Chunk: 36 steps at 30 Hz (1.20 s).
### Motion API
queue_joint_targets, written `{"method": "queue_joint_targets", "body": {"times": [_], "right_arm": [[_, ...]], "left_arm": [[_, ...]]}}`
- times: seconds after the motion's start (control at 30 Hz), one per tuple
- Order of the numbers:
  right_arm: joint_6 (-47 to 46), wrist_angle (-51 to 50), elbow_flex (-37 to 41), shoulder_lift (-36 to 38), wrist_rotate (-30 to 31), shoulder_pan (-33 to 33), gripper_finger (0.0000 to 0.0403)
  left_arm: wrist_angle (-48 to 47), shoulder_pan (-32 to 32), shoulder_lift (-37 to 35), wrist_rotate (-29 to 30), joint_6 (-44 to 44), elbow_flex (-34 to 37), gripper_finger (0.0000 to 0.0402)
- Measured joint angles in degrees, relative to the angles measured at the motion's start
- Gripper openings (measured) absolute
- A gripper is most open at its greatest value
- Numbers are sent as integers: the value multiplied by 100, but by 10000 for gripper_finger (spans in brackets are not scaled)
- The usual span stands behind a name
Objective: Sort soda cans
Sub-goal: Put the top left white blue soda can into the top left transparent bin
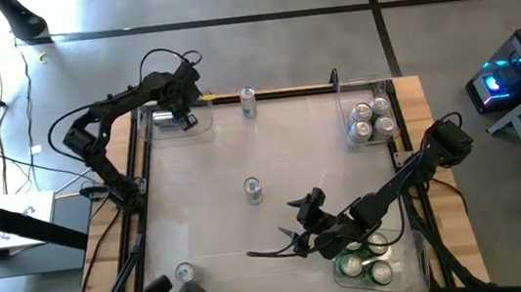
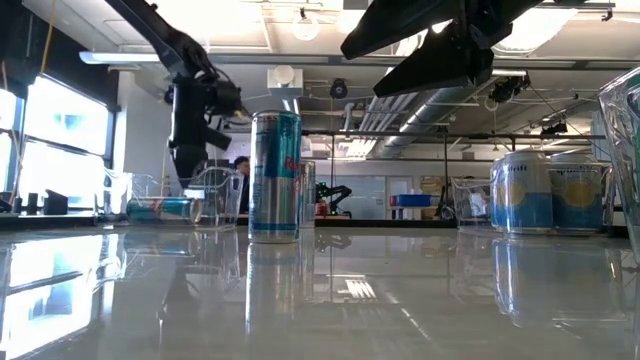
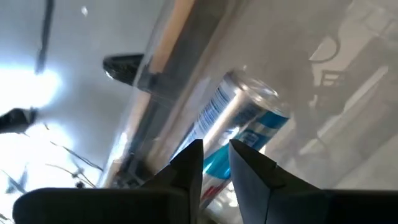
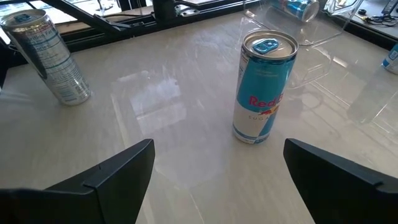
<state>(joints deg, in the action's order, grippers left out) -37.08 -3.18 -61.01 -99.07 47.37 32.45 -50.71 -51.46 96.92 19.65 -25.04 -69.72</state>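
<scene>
A blue-and-silver soda can (image 3: 239, 121) lies on its side in the clear bin (image 1: 162, 130) at the far left. My left gripper (image 3: 216, 158) hangs just above it, fingers nearly together, nothing between them, clear of the can. My right gripper (image 4: 217, 180) stands wide open over the near right of the table and points at an upright light-blue can (image 4: 264, 87) in the table's middle (image 1: 253, 190). Other cans stand upright: one silver at the near left (image 1: 184, 273) and one by the far edge (image 1: 249, 101).
A clear bin at the far right (image 1: 395, 101) holds several silver-topped cans. Another bin at the near right (image 1: 418, 264), under my right arm, holds green cans. Dark rails frame the table. Open tabletop lies between the middle can and the left side.
</scene>
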Motion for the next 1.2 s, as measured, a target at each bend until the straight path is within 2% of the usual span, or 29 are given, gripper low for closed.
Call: {"method": "queue_joint_targets", "body": {"times": [0.23, 0.47, 0.67, 0.87, 1.0, 1.2], "right_arm": [[0, -4, 0, 0, 0, 0, 353], [0, -2, 0, 0, 0, 0, 353], [0, -4, 0, 0, 0, 0, 353], [0, -14, 0, 0, 2, -7, 353], [-3, -25, 0, 0, 2, -7, 353], [-42, -34, 0, 0, 2, -7, 353]], "left_arm": [[22, -110, 405, 12, 151, -9, 57], [-3, 110, 582, -59, 234, -18, 49], [-212, 463, 302, -471, 109, 16, 46], [-261, 536, -102, -577, -295, 13, 49], [-504, 472, -80, -603, -964, 13, 87], [-554, 343, 209, -650, -1327, 8, 200]]}}
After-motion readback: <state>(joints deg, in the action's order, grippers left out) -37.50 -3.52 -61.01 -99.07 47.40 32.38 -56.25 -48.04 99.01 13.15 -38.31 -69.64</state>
